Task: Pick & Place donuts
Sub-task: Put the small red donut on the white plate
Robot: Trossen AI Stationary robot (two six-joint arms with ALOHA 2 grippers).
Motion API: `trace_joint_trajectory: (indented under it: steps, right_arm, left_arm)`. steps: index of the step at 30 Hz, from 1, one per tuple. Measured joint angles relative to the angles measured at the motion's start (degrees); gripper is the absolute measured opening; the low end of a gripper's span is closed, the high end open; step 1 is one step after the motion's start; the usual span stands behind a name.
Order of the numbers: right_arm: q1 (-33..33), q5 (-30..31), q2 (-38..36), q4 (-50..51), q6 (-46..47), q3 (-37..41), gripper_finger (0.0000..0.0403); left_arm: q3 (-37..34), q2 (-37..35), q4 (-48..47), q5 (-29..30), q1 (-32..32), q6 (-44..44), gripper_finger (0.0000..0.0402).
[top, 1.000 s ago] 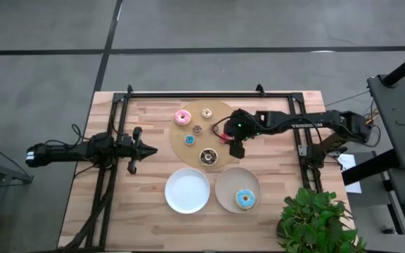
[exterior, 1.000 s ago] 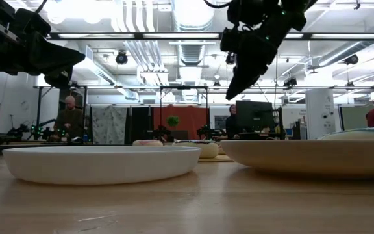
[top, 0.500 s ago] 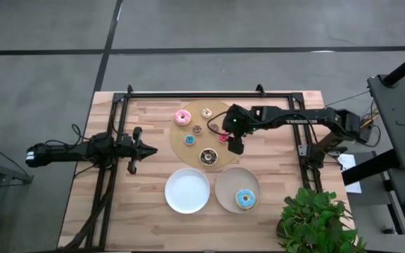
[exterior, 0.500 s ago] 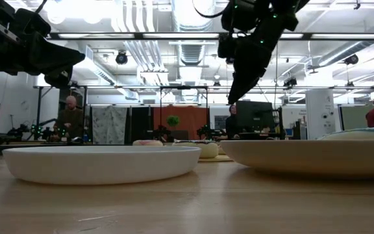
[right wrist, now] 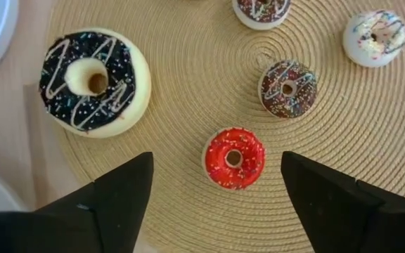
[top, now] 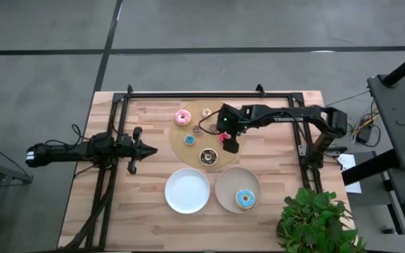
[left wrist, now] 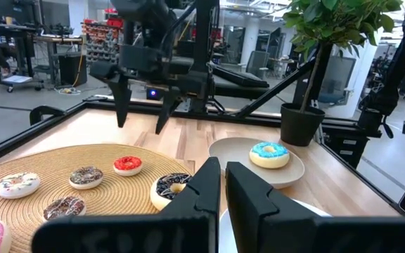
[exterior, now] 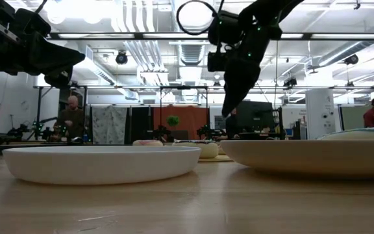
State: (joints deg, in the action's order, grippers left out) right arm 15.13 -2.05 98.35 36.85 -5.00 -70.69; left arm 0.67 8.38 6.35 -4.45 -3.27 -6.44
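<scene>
Shifting leftward over the woven mat (right wrist: 343,126) since a second ago, the right gripper (right wrist: 216,184) hangs with fingers spread wide, the red donut (right wrist: 233,157) lying untouched between them below.

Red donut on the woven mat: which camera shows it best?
The right wrist view: the red donut fills mid-frame from straight above, between the open right claw's fingers. The left wrist view shows it small, side-on. The high view catches only a sliver beside the claw; the low view hides it.
</scene>
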Motion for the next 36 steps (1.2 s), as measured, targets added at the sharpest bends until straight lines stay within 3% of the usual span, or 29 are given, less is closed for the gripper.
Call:
trace_joint_trajectory:
  steps: [11, 36]
  right_arm:
    - [1.84, -1.61, 5.74, 4.91, -4.50, -4.93, 0.0312]
    - [2.71, -2.45, 13.03, 2.38, -9.36, -4.80, 0.0327]
  left_arm:
    - [0.01, 0.02, 0.00, 0.01, -0.02, 0.00, 0.0000]
    - [0.01, 0.02, 0.01, 0.00, -0.02, 0.00, 0.0000]
